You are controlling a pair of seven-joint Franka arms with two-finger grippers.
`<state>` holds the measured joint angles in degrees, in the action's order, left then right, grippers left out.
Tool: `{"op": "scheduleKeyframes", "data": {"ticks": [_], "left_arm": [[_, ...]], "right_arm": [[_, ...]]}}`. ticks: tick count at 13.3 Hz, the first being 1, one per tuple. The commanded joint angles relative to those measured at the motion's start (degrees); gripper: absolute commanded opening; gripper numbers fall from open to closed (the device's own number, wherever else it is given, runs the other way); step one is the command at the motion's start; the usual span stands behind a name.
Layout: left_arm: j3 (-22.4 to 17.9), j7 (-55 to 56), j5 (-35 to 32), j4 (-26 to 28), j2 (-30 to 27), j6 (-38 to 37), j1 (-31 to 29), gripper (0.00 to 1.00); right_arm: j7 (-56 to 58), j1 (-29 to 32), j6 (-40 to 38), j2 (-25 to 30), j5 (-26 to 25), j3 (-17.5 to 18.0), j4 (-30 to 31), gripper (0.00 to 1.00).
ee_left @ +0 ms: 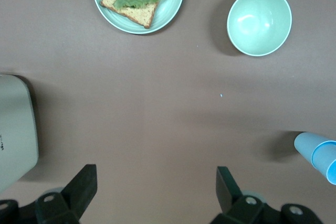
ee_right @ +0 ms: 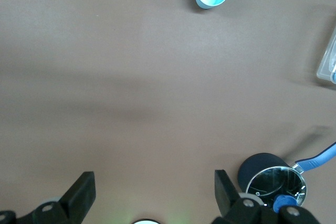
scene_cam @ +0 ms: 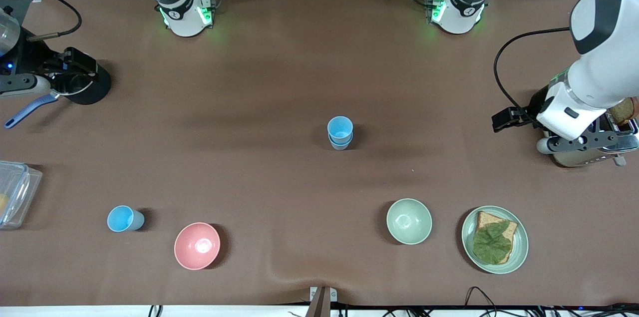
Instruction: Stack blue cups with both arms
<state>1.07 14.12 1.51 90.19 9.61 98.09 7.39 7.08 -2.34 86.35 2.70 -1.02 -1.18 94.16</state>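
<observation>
I see two nested cups (scene_cam: 340, 132) mid-table. Nearer the front camera sit two bowls: one (scene_cam: 409, 221) beside the plate (scene_cam: 519, 242) toward the left arm's end, one (scene_cam: 196, 245) beside the lone cup (scene_cam: 125, 218) toward the right arm's end.
</observation>
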Motion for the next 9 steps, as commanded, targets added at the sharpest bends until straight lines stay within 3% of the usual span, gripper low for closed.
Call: {"op": "scheduleKeyframes", "data": {"ticks": [1,9], "left_arm": [[-0.3,-0.5,-0.4,-1.7,0.0,0.1,-0.6,1.0],[-0.7,-1.7,-0.4,-3.4,-2.0,-3.2,-2.8,1.0]], "right_arm": [[0.3,0.4,-0.5,0.1,0.4,0.1,-0.1,1.0],[0.3,0.4,-0.5,0.1,0.4,0.1,-0.1,1.0]]}}
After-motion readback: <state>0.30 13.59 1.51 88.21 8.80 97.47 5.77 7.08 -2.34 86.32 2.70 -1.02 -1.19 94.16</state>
